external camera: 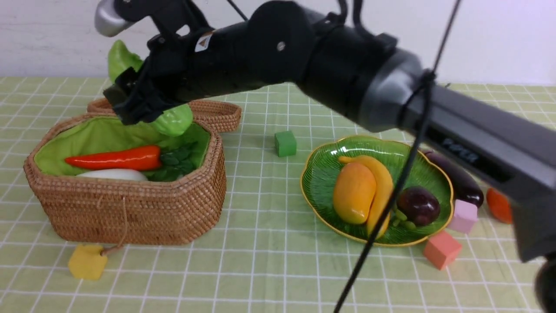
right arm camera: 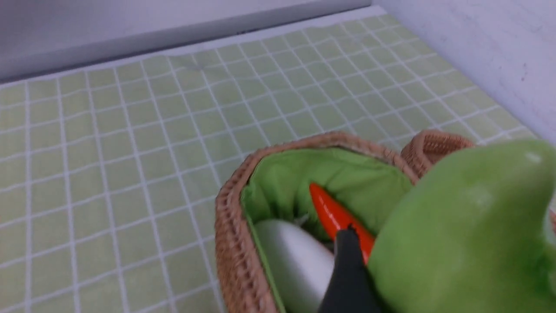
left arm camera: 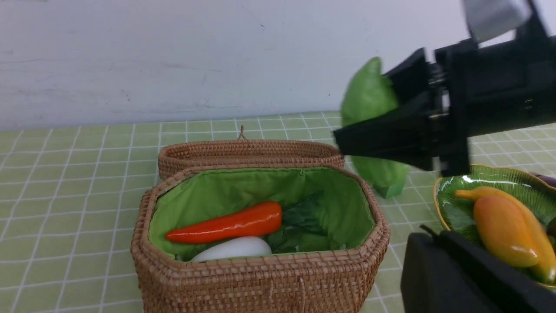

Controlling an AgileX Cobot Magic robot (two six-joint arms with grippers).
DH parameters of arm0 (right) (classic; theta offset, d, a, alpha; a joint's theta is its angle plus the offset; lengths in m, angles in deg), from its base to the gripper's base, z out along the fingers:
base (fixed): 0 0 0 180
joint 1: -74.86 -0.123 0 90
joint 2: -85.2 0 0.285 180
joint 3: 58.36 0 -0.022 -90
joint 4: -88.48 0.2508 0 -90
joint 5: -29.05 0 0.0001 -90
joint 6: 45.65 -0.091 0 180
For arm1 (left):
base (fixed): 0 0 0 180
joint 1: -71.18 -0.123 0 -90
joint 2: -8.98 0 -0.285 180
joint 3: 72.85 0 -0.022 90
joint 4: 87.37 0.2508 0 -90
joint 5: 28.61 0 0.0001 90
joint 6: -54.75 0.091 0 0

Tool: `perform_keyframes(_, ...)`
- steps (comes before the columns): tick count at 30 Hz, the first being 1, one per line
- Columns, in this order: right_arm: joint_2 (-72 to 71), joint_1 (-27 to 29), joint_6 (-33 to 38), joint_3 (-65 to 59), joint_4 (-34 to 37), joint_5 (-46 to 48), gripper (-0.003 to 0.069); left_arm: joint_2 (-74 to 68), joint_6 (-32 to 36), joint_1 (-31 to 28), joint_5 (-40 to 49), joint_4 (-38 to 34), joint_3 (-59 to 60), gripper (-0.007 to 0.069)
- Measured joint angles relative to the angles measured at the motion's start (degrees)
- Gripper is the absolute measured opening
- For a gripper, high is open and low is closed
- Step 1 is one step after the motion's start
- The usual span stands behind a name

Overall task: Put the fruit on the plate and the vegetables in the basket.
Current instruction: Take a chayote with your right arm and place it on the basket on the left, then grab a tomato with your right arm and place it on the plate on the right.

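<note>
My right gripper [external camera: 130, 102] is shut on the light-green cucumber [external camera: 174, 121] and holds it tilted over the back rim of the wicker basket [external camera: 130, 213]. In the basket lie a red chili [external camera: 117, 158] and a white radish [external camera: 113, 174]. The green plate [external camera: 319, 174] holds a mango [external camera: 354, 191], a banana [external camera: 383, 180] and a mangosteen [external camera: 419, 204]. A purple eggplant [external camera: 460, 180] and an orange-red persimmon [external camera: 498, 204] lie on the cloth right of the plate, partly behind my right arm. My left gripper [left arm camera: 428, 237] is shut and empty, high above the table.
The basket's flat lid [external camera: 215, 113] lies open behind it. A green cube [external camera: 285, 143] sits between basket and plate, pink [external camera: 463, 216] and salmon [external camera: 441, 249] cubes near the plate's front right, a yellow cube [external camera: 87, 261] before the basket. A white wall bounds the far edge.
</note>
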Motion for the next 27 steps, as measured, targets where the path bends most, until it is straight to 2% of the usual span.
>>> perform_keyframes(5, 5.1, -0.1, 0.0, 2.1, 0.3, -4.2, 0.0472, 0.0, 0.0, 0.0, -1.1, -0.2, 0.0, -0.0013)
perform_keyframes(6, 5.5, -0.1, 0.0, 2.1, 0.3, -4.2, 0.0495, 0.0, 0.0, 0.0, -1.1, -0.3, 0.0, -0.0013)
perform_keyframes(9, 5.7, -0.1, 0.0, 2.2, 0.2, -2.7, 0.0636, 0.0, 0.0, 0.0, -1.2, -0.4, 0.0, -0.0013)
perform_keyframes(11, 5.4, -0.1, 0.0, 2.4, 0.0, -1.2, 0.0668, 0.0, 0.1, 0.0, -1.4, -0.4, 0.0, -0.0013)
perform_keyframes(15, 4.0, -0.1, -0.1, 2.4, -1.9, 3.1, 0.0667, 0.0, 0.1, 0.0, -2.5, -0.4, 0.0, -0.0013)
perform_keyframes(18, 0.1, -0.1, -3.9, 2.4, -6.6, 12.6, 0.0598, 0.0, 0.3, 0.0, -4.0, -1.4, 0.0, -0.0013)
perform_keyframes(21, -4.6, -0.1, -9.7, 2.4, -13.2, 23.8, 0.0483, -0.1, 4.3, 0.0, -5.4, -5.8, 0.0, -0.0013)
perform_keyframes(22, -6.6, -0.1, -11.6, 2.4, -15.7, 27.3, 0.0442, -0.1, 7.1, 0.0, -6.1, -8.6, 0.0, -0.0013)
perform_keyframes(23, -9.1, 0.1, -14.7, 2.5, -19.9, 32.5, 0.0360, -0.2, 11.3, 0.0, -6.8, -12.9, 0.0, -0.0013)
perform_keyframes(24, -9.5, 0.1, -14.7, 2.5, -20.7, 33.4, 0.0360, -0.3, 12.0, 0.0, -6.9, -13.6, 0.0, -0.0013)
perform_keyframes(26, -14.4, 1.2, -20.0, 2.6, -31.4, 42.6, 0.0188, -0.9, 22.6, 0.0, -9.4, -25.6, 0.0, -0.0013)
perform_keyframes(27, -14.6, 1.5, -20.4, 2.7, -32.2, 42.9, 0.0176, -0.9, 22.6, 0.0, -9.6, -26.5, 0.0, -0.0013)
